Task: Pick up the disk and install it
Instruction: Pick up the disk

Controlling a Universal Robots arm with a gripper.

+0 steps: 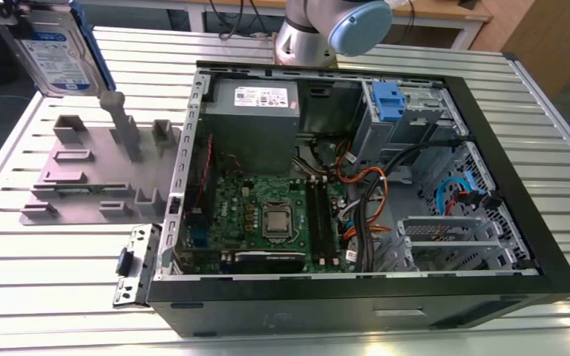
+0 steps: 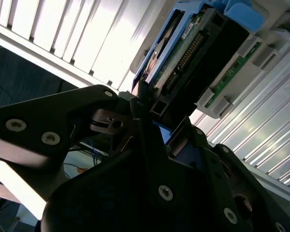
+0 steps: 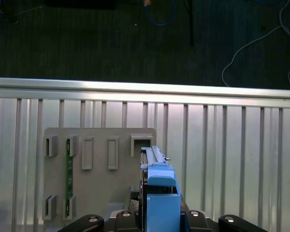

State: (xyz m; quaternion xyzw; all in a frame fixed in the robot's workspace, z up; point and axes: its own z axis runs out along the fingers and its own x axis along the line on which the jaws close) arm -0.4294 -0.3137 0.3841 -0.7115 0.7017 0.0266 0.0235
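The disk (image 1: 56, 55) hangs over the stand (image 1: 67, 178) at the exterior view's left.

The exterior view looks steeply down over the table (image 1: 27, 267), computer case (image 1: 364, 297) and grey stand (image 1: 87, 185). The first wrist view faces straight down on that stand (image 3: 99, 145) from above; the second wrist view sits tight behind the gripper (image 2: 157, 121). Both wrist views share the disk (image 3: 157, 169) (image 2: 183, 53).

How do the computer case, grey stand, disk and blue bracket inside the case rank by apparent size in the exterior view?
1. Computer case
2. Grey stand
3. Disk, though it is cut off by the picture's edge and looks held up nearer the camera, so its place is unsure
4. Blue bracket
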